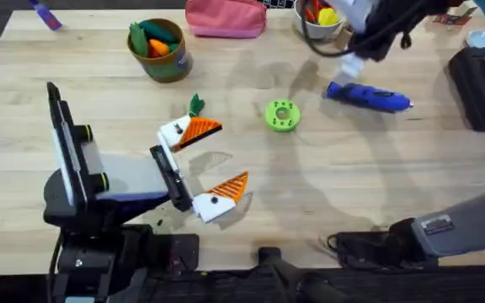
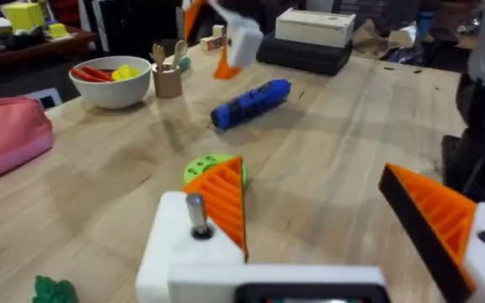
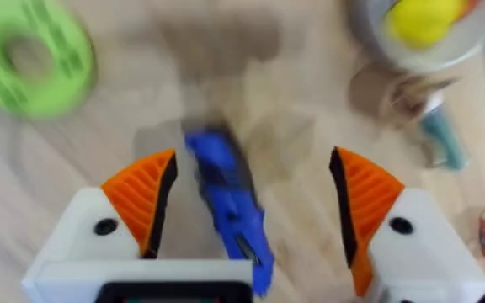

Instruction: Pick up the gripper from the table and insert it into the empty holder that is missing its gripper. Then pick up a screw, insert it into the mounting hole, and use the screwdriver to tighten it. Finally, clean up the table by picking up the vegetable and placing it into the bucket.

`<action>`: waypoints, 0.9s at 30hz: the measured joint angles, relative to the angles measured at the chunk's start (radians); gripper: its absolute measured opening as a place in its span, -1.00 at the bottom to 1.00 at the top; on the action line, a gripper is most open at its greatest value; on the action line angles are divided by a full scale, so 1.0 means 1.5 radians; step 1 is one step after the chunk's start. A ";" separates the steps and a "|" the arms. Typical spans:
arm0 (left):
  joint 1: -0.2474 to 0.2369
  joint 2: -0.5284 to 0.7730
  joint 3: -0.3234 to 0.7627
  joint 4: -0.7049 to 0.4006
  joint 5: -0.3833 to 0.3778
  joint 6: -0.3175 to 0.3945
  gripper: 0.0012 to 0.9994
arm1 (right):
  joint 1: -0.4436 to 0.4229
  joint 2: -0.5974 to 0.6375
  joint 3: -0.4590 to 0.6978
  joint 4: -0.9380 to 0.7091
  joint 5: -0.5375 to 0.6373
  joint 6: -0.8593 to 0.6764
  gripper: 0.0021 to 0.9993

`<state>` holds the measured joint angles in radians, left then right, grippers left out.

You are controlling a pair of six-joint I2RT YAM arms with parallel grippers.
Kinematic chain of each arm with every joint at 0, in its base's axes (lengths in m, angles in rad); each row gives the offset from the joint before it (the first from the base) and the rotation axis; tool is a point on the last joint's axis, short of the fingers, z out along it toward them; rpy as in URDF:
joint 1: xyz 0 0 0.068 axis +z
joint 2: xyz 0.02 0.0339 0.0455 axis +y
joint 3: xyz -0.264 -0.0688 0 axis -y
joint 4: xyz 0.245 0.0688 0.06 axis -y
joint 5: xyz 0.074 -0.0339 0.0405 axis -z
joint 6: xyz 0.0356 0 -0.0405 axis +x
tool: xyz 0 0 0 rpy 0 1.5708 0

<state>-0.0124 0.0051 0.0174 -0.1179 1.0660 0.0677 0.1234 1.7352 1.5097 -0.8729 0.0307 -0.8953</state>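
Round olive-green bucket (image 1: 162,52) holds green and orange toy vegetables; white bowl (image 2: 112,82) holds red and yellow pieces. Pale wooden tabletop (image 1: 352,160) (pink pouch (image 1: 225,17) at far edge). Bright blue pen-shaped screwdriver (image 3: 230,206) lies flat, between the right gripper (image 3: 253,210) fingers, spread and untouching. Left gripper (image 1: 207,162) fingers released.

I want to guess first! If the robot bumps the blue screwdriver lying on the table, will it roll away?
Probably a little. The screwdriver is round and pen-shaped and lies flat on smooth wood, so a sideways nudge could roll it. Its ribbed body may slow that down and help the right gripper, open above it, get a grip. It looks like stiff plastic, so it should not bend.
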 joint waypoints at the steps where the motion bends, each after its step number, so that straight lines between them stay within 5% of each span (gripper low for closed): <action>1: 0.000 0.000 0.000 0.001 -0.004 0.000 0.97 | 0.004 -0.018 0.000 0.016 -0.021 0.021 0.99; 10: 0.000 0.000 -0.001 0.049 -0.132 -0.101 0.97 | 0.035 -0.132 0.000 0.103 -0.134 0.360 0.99; 18: 0.000 0.052 0.189 -0.283 -0.302 -0.085 0.97 | 0.035 -0.160 0.000 0.074 -0.149 0.555 0.99; 27: 0.000 0.318 0.479 -0.513 -0.458 -0.034 0.97 | 0.035 -0.173 -0.001 0.032 -0.156 0.654 0.98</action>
<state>-0.0124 0.4826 0.7365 -0.8873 0.3784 0.0172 0.1753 1.4756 1.5087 -0.8255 -0.2035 0.0852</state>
